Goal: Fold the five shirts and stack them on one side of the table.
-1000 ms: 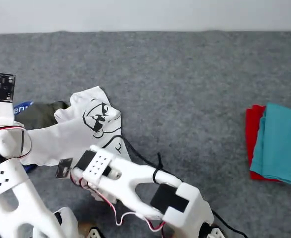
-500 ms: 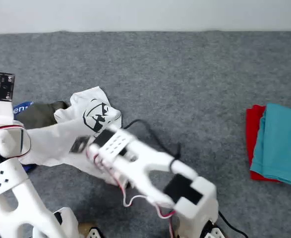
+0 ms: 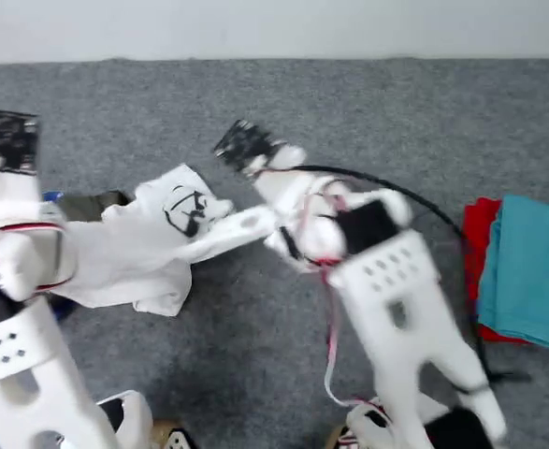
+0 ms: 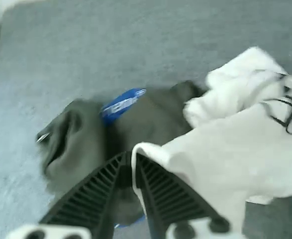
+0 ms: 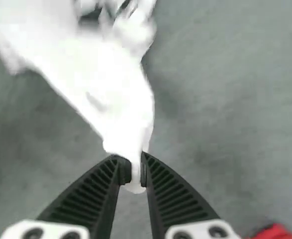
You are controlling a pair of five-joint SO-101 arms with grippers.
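Right gripper [image 5: 132, 175]: pinched tight on a bunched end of the white shirt [image 3: 134, 262]. Swung within the last second from low over the shirt's near hem, up and across toward the stack of a folded teal shirt [image 3: 536, 271] on a red shirt [image 3: 475, 253]. Dragged that end out into a long, taut tongue pointing at the stack, yet remained clearly apart from it.

Left gripper [image 4: 132, 160]: clamped on the opposite edge of the same shirt, on the side away from the stack. Barely shifted over that second.

Left the white shirt stretched between both grippers, print facing up, well apart from the stack. Seen beyond it, farther again from the stack: a crumpled dark olive shirt [image 4: 81, 139] with a blue strip [image 4: 122, 103] across it.

Judged as spreading before a fold: two shirts apparently stacked already, this one not yet flat, others waiting.
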